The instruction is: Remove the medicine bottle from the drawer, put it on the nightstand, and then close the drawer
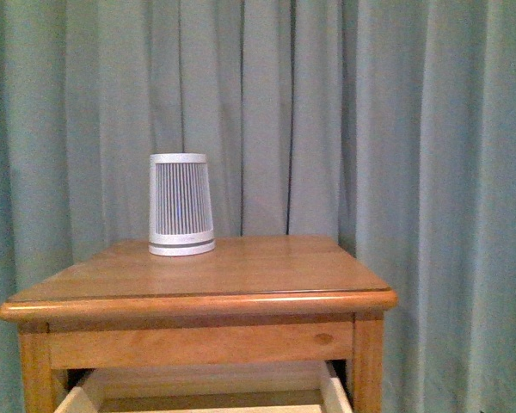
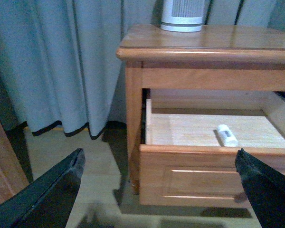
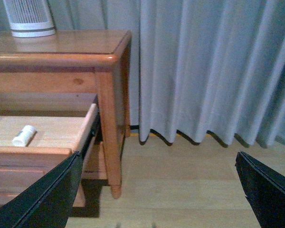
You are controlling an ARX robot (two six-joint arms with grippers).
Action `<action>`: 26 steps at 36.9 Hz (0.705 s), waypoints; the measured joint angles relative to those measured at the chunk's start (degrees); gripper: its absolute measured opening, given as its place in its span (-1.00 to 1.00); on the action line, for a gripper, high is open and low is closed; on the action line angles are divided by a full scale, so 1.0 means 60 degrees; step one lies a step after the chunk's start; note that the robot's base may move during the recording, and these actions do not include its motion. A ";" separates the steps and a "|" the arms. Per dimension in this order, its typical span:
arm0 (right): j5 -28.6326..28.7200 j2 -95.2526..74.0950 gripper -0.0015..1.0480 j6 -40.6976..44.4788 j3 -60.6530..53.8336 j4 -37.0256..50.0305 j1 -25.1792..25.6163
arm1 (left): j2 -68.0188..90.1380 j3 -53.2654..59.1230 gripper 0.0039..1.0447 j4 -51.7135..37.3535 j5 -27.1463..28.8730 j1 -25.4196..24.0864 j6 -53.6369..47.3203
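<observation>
The medicine bottle [image 2: 226, 135] is seen lying by the open drawer's [image 2: 204, 176] front edge. The left gripper [image 2: 159, 156] and right gripper [image 3: 157, 159] are held spread wide.

The drawer [image 2: 213, 166] stands pulled out of the nightstand [image 2: 133, 109]. The medicine bottle [image 2: 226, 135] lies on its side on the pale floor, near the front wall. A ribbed white container [image 2: 182, 14] stands far back on top. The left gripper [image 2: 159, 156] is spread wide.

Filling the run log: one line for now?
honey-brown wooden drawer open | small white medicine bottle lying inside | left end effector open | right end effector open
</observation>
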State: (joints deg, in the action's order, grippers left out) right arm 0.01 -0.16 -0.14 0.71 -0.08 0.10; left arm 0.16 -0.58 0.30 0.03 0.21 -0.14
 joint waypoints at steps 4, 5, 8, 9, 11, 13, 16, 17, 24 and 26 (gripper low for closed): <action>0.0000 0.0000 0.87 0.0000 0.0000 0.0000 0.0004 | 0.0000 0.0000 0.88 0.0000 0.0000 0.0004 0.0000; 0.0018 0.0000 0.87 0.0000 0.0000 0.0000 0.0004 | -0.0004 0.0004 0.88 0.0000 0.0007 0.0004 0.0000; 0.0033 0.0000 0.87 0.0000 0.0000 0.0000 0.0004 | -0.0004 0.0004 0.88 -0.0004 0.0007 0.0004 0.0000; 0.0040 0.0000 0.87 0.0000 0.0000 0.0000 0.0004 | -0.0004 0.0004 0.88 -0.0004 0.0000 0.0004 0.0000; 0.0040 0.0000 0.87 0.0000 0.0000 0.0000 0.0004 | -0.0004 0.0004 0.88 -0.0004 0.0025 0.0004 0.0004; 0.0036 0.0000 0.87 0.0000 0.0000 0.0000 0.0004 | -0.0004 0.0004 0.88 -0.0004 0.0022 0.0004 0.0000; -0.1628 -0.0514 0.87 0.0033 0.0044 0.0273 -0.0648 | -0.0004 0.0004 0.88 -0.0004 0.0007 0.0004 0.0000; -0.2415 -0.0987 0.87 0.0029 0.0109 0.0627 -0.1038 | -0.0004 0.0004 0.88 -0.0004 0.0018 0.0004 0.0000; -0.4109 -0.6022 0.87 -0.0361 0.2248 0.2528 -0.2798 | -0.0004 0.0004 0.88 -0.0004 0.0004 0.0004 0.0000; -0.4062 -0.7242 0.87 -0.0601 0.2994 0.2317 -0.3024 | -0.0004 0.0004 0.88 -0.0004 0.0000 0.0004 0.0000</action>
State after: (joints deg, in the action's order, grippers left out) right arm -24.36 -43.62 -3.75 18.68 13.82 -18.04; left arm 0.14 -0.56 0.27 0.03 0.23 -0.14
